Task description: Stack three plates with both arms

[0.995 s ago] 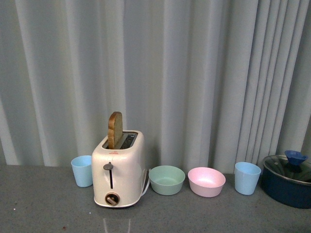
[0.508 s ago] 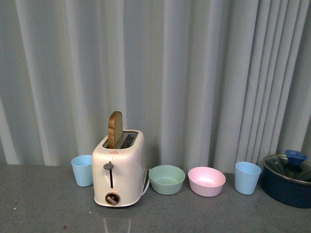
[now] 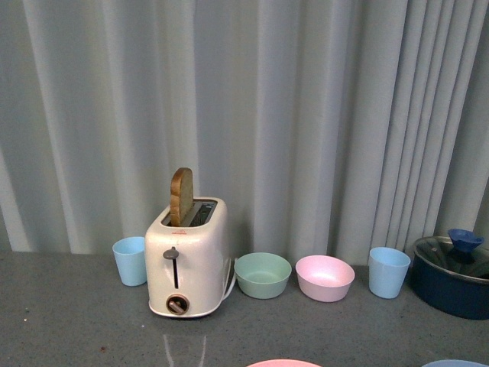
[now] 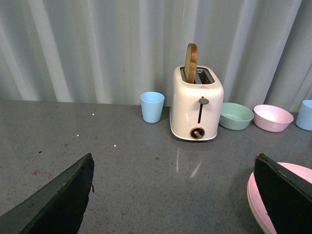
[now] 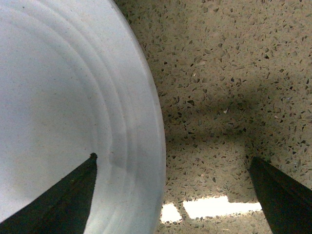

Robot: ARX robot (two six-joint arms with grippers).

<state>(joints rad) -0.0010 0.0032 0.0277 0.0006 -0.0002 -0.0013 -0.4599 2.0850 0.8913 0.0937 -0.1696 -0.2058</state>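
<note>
A pink plate's rim (image 3: 283, 363) shows at the bottom edge of the front view, and a light blue plate's rim (image 3: 456, 363) at the bottom right. No arm shows there. In the left wrist view my left gripper (image 4: 174, 195) is open over bare counter, and the pink plate (image 4: 258, 197) lies beside and partly behind one fingertip (image 4: 287, 195). In the right wrist view my right gripper (image 5: 173, 195) is open close above the light blue plate (image 5: 63, 107); one fingertip (image 5: 73, 195) is over the plate, the other over the speckled counter. A third plate is out of view.
A cream toaster (image 3: 188, 261) with a bread slice stands at the back. Beside it are a blue cup (image 3: 129, 260), a green bowl (image 3: 262, 274), a pink bowl (image 3: 325, 277), another blue cup (image 3: 388, 271) and a dark blue lidded pot (image 3: 454, 275). A curtain hangs behind.
The front view has shifted: everything sits slightly higher in the picture, and the rims of the pink and blue plates have come into view at the bottom edge.
</note>
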